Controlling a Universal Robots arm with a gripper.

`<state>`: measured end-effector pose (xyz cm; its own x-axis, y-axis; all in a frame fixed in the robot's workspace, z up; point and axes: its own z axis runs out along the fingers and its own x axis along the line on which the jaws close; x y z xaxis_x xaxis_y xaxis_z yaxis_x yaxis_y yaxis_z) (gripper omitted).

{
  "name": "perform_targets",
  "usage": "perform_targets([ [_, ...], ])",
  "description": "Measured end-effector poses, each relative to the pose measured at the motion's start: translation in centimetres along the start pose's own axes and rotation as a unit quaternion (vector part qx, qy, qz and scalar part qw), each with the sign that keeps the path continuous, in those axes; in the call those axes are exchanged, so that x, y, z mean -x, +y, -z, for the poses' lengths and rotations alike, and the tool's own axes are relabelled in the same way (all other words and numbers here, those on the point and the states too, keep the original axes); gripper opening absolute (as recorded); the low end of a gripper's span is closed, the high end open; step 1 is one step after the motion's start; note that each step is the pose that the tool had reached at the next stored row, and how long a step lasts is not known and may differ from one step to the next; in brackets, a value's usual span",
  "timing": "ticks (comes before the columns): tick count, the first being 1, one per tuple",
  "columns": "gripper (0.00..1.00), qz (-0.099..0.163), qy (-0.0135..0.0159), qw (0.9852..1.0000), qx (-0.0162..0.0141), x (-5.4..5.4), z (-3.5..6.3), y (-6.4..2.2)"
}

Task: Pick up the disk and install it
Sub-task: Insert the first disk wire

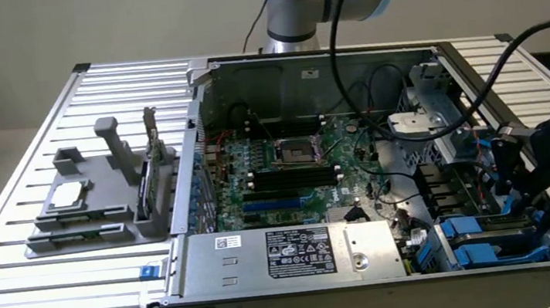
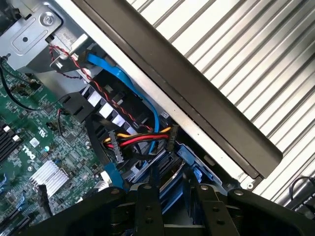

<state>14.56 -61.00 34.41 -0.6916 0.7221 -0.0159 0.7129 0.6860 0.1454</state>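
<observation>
The disk (image 2: pixel 173 184), edged by its blue carrier frame, sits edge-on between my gripper's (image 2: pixel 177 209) two black fingers (image 2: pixel 147 206), which are shut on it. In the exterior view my gripper (image 1: pixel 518 192) hangs over the drive bays in the near corner of the open computer case (image 1: pixel 333 291), on the exterior view's right. The disk's blue edge (image 1: pixel 509 206) shows just under the fingers, close above other blue carriers (image 1: pixel 477 243) in the bays. Most of the disk is hidden by the gripper.
A red, yellow and black cable bundle (image 2: pixel 140 140) and a blue data cable (image 2: pixel 133 83) run close past the bays. The case's dark side wall (image 2: pixel 197 93) lies alongside. A silver power supply (image 1: pixel 286 254), the motherboard (image 1: pixel 287 168) and a grey stand (image 1: pixel 95 213) holding a chip (image 1: pixel 67 195) lie toward the exterior view's left.
</observation>
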Motion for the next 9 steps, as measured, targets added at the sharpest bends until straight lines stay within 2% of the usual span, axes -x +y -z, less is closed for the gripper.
perform_targets([
  [3, 0.33, -0.007, -0.0004, 1.0000, 0.0005, -0.01, -0.11, 0.07],
  [9, 0.33, -0.020, -0.0015, 0.9998, -0.0005, -0.16, -0.18, 0.29],
])
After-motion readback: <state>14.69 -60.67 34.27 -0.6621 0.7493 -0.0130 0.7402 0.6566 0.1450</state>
